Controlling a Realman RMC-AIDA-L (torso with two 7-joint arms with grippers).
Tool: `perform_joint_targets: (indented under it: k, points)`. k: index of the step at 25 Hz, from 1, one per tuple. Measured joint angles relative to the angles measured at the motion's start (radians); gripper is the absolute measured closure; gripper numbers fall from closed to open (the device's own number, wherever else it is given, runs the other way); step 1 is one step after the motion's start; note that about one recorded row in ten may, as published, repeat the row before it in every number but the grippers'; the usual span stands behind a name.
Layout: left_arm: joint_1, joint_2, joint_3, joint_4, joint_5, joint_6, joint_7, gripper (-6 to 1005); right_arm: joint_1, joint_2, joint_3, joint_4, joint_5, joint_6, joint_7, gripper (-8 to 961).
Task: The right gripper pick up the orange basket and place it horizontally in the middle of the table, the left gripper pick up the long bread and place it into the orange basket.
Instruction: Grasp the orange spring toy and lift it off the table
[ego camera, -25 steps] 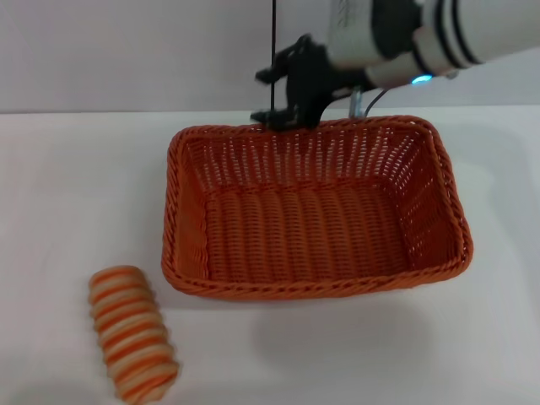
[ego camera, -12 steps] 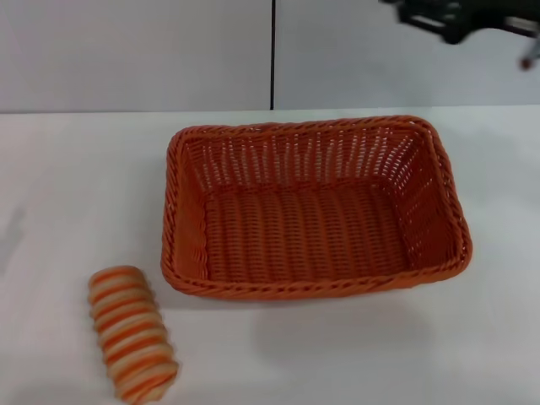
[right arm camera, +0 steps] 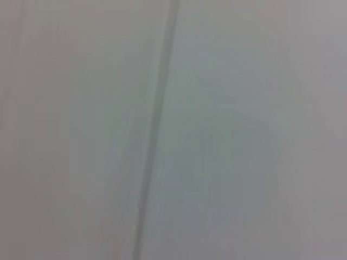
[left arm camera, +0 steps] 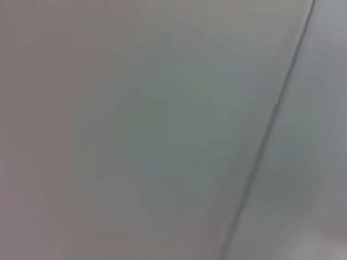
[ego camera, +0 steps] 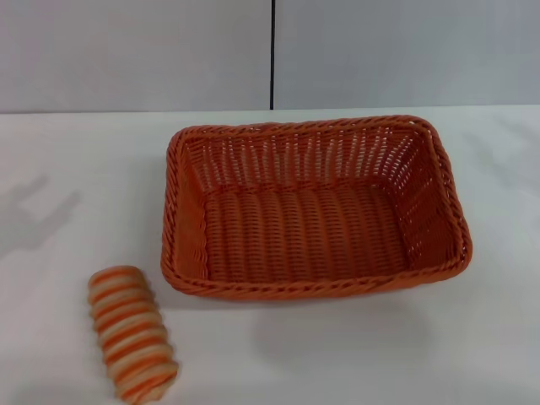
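The orange basket (ego camera: 312, 207) rests lengthwise across the middle of the white table (ego camera: 76, 160) in the head view, upright and with nothing inside it. The long bread (ego camera: 132, 332), striped orange and cream, lies on the table in front of the basket's near left corner, a small gap away from it. Neither gripper shows in any view. Both wrist views show only the grey wall with a dark seam (left arm camera: 271, 122) (right arm camera: 157, 124).
A faint shadow (ego camera: 38, 219) falls on the table at the far left. The grey wall with a vertical dark seam (ego camera: 272, 55) stands behind the table's far edge.
The right gripper, which stood at the basket's far rim, lifted up and to the right and left the head view. The basket and bread stayed put. A shadow appeared at the left.
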Motion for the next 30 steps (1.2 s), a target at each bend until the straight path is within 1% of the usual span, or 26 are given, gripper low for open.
perform_joint_targets:
  k: [1, 2, 4, 5, 6, 7, 8, 10, 11, 12, 13, 14, 16, 19, 22, 23, 24, 27, 30]
  points:
    - [-0.018, 0.006, 0.005, 0.027, 0.041, 0.003, -0.050, 343, -0.008, 0.000, 0.016, 0.032, 0.037, 0.024, -0.021, 408]
    - [-0.064, 0.024, 0.012, 0.084, 0.151, 0.013, -0.167, 343, -0.013, 0.000, 0.043, 0.083, 0.086, 0.060, -0.046, 408]
    - [-0.100, 0.033, 0.017, 0.120, 0.234, 0.025, -0.236, 342, -0.008, -0.002, 0.102, 0.185, 0.170, 0.151, -0.083, 408]
    - [-0.100, 0.033, 0.017, 0.120, 0.234, 0.025, -0.236, 342, -0.004, -0.002, 0.127, 0.222, 0.201, 0.187, -0.093, 407]
    - [-0.117, 0.036, 0.019, 0.136, 0.273, 0.033, -0.263, 342, 0.004, -0.003, 0.165, 0.275, 0.240, 0.236, -0.102, 407]
    - [-0.159, 0.045, 0.029, 0.171, 0.372, 0.066, -0.325, 341, 0.011, -0.003, 0.193, 0.311, 0.262, 0.268, -0.105, 407]
    - [-0.177, 0.049, 0.038, 0.179, 0.417, 0.083, -0.349, 341, 0.020, -0.003, 0.234, 0.351, 0.278, 0.295, -0.103, 407]
    - [-0.185, 0.052, 0.048, 0.181, 0.440, 0.091, -0.361, 340, 0.032, -0.004, 0.293, 0.397, 0.283, 0.321, -0.082, 407]
    - [-0.209, 0.053, 0.092, 0.184, 0.513, 0.107, -0.386, 340, 0.038, -0.004, 0.324, 0.422, 0.283, 0.332, -0.072, 407]
    - [-0.209, 0.053, 0.092, 0.184, 0.513, 0.107, -0.386, 341, 0.043, -0.005, 0.345, 0.441, 0.281, 0.342, -0.066, 407]
    - [-0.214, 0.049, 0.109, 0.185, 0.545, 0.106, -0.391, 342, 0.048, -0.006, 0.365, 0.461, 0.281, 0.356, -0.064, 408]
    - [-0.222, 0.042, 0.130, 0.185, 0.585, 0.100, -0.395, 343, 0.054, -0.006, 0.388, 0.487, 0.281, 0.373, -0.063, 408]
    - [-0.236, 0.025, 0.143, 0.183, 0.652, 0.086, -0.391, 345, 0.071, -0.007, 0.433, 0.539, 0.281, 0.412, -0.062, 408]
    - [-0.240, 0.012, 0.158, 0.177, 0.671, 0.074, -0.378, 347, 0.092, -0.008, 0.485, 0.593, 0.281, 0.461, -0.052, 408]
    - [-0.231, -0.001, 0.210, 0.177, 0.695, 0.038, -0.370, 350, 0.098, -0.009, 0.503, 0.605, 0.280, 0.477, -0.027, 407]
    - [-0.231, -0.001, 0.210, 0.177, 0.695, 0.038, -0.370, 351, 0.099, -0.010, 0.504, 0.604, 0.277, 0.481, -0.020, 407]
    - [-0.223, -0.007, 0.246, 0.177, 0.705, 0.012, -0.364, 352, 0.100, -0.010, 0.504, 0.602, 0.274, 0.487, -0.016, 407]
    - [-0.213, -0.010, 0.291, 0.168, 0.707, -0.025, -0.353, 355, 0.103, -0.011, 0.505, 0.600, 0.268, 0.498, -0.008, 407]
    - [-0.211, -0.011, 0.305, 0.143, 0.701, -0.057, -0.345, 358, 0.104, -0.011, 0.505, 0.603, 0.268, 0.499, -0.007, 407]
